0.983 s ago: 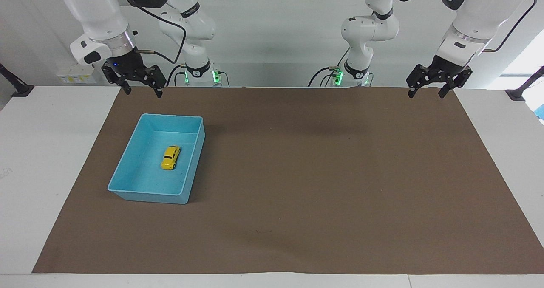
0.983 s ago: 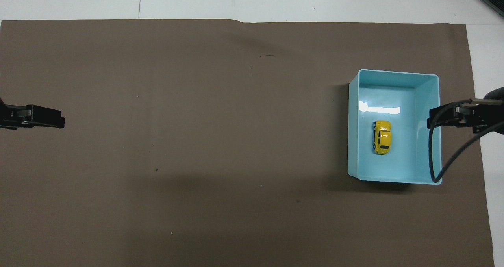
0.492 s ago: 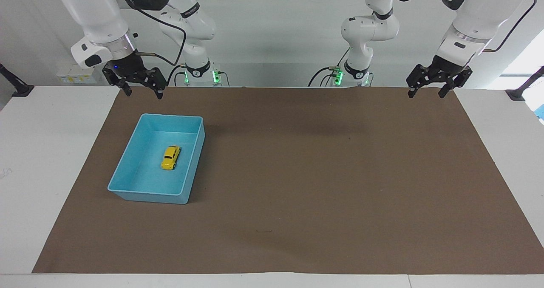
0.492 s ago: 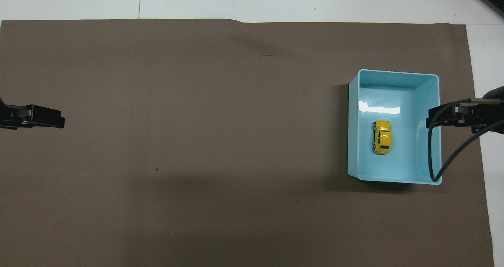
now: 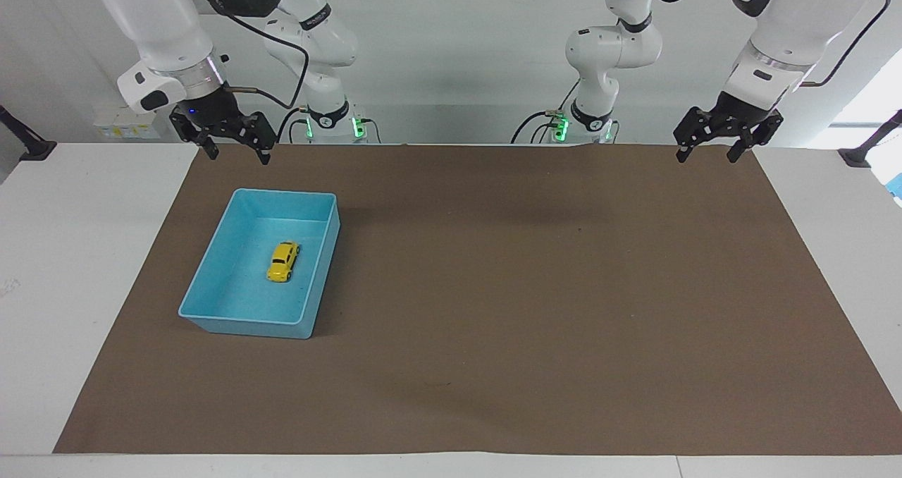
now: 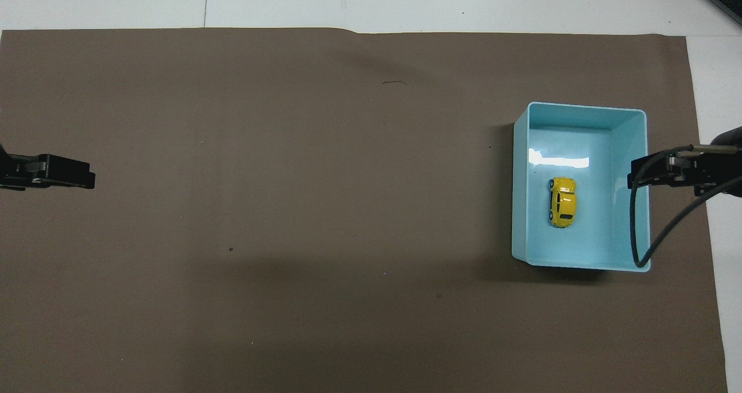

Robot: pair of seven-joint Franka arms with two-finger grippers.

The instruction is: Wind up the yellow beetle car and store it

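The yellow beetle car rests on its wheels on the floor of the blue bin, near the bin's middle. My right gripper hangs open and empty in the air over the side of the bin at the right arm's end of the table, apart from the bin and the car. My left gripper waits open and empty over the mat near the middle of the left arm's end of the table.
A brown mat covers most of the white table. The bin stands on the mat toward the right arm's end. A black cable from the right arm loops above the bin's rim.
The right arm has not moved. The car, the bin and the left arm have not moved.
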